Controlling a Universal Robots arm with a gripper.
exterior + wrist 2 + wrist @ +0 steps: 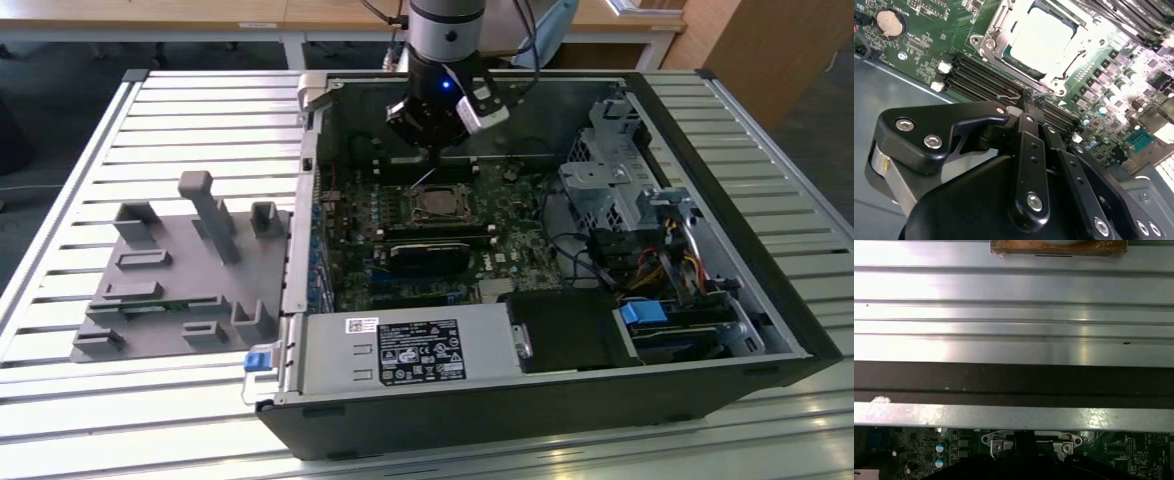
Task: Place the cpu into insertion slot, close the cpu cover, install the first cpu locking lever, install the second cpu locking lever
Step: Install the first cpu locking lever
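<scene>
My fingers [1026, 97] are pressed together at the locking lever beside the cpu [1041, 37]; I should push slowly and squarely

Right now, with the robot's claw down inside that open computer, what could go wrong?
Two risks, judging from the pictures. The gripper sits right at the edge of the insertion slot, where the cpu already lies under the cpu cover; a sideways slip might bend a thin locking lever. Its fingertips are also next to the black memory slots and could scrape them.
</scene>
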